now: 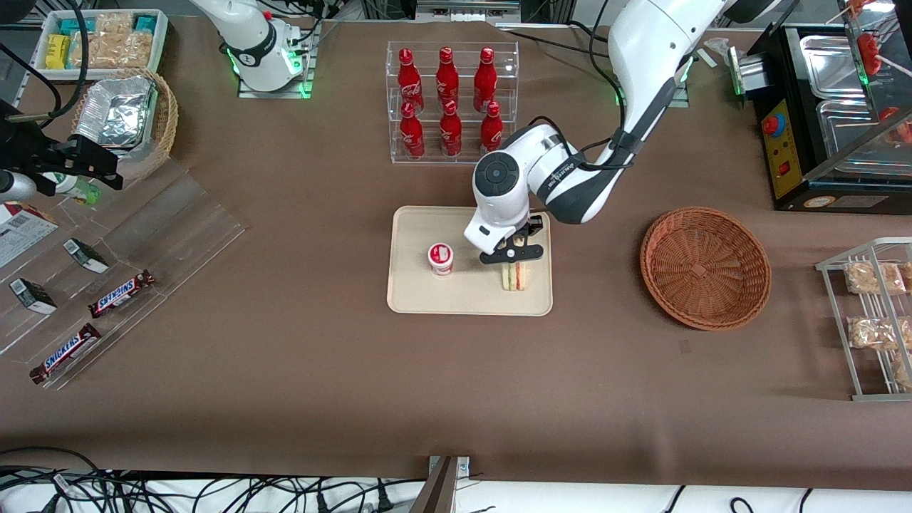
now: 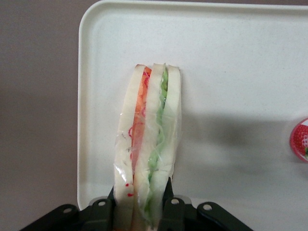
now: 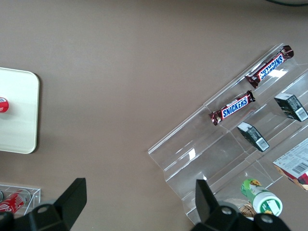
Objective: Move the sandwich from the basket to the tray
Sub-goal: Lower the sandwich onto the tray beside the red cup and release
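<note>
Bright, even overhead light fills the room — shadows under the arm are soft and short. On the tray (image 2: 231, 72) the sandwich (image 2: 147, 144), clamped in the gripper (image 2: 139, 209), throws a faint grey shadow toward the yogurt cup (image 2: 299, 139). The foil trays (image 1: 117, 110) glint — the wrist views look slightly soft, perhaps from closeness.

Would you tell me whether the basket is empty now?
Empty: the basket shows bare weave; the claw grips the sandwich over the tray.
</note>
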### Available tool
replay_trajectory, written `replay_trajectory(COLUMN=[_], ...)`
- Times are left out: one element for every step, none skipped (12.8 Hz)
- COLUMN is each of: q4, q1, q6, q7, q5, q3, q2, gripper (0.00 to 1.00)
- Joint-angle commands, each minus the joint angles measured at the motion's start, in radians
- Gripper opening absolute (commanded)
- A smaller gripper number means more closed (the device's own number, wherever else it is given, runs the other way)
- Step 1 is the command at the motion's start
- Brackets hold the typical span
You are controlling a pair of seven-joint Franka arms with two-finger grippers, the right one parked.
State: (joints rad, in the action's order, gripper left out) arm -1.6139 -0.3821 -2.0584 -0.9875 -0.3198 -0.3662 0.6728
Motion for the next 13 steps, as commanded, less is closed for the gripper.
replay_trajectory(q4=[0.031,0.035,0.054,0.075,0.110,0.153,0.202,0.244,0.267,0.273,0.273,0.275,0.276], q1=[-0.011,-0.003,0.002,0.005,0.005,0.005,0.008,0.025,0.069,0.110,0.136,0.170,0.213], q6=[0.010,0.012,0.026,0.061,0.116,0.174,0.240,0.300,0.328,0.331,0.333,0.346,0.386], q7=[-0.022,-0.028,-0.042,-0.052,-0.068,-0.080,-0.086,-0.089,-0.079,-0.077,-0.077,-0.079,-0.077], q5=[-0.036,-0.035,-0.028,-0.022,-0.021,-0.019,-0.019,-0.016,0.016,0.043,0.048,0.053,0.060], q3=[0.004,0.003,0.003,0.003,0.001,0.001,0.001,0.001,-0.003,-0.005,-0.005,-0.004,-0.004], q2=[0.005,-0.004,-0.028,-0.047,-0.059,-0.061,-0.067,-0.077,-0.096,-0.117,-0.139,-0.159,-0.180], gripper=[1.00,1.00,1.00,1.00,1.00,1.00,1.00,1.00,1.00,1.00,1.00,1.00,1.00])
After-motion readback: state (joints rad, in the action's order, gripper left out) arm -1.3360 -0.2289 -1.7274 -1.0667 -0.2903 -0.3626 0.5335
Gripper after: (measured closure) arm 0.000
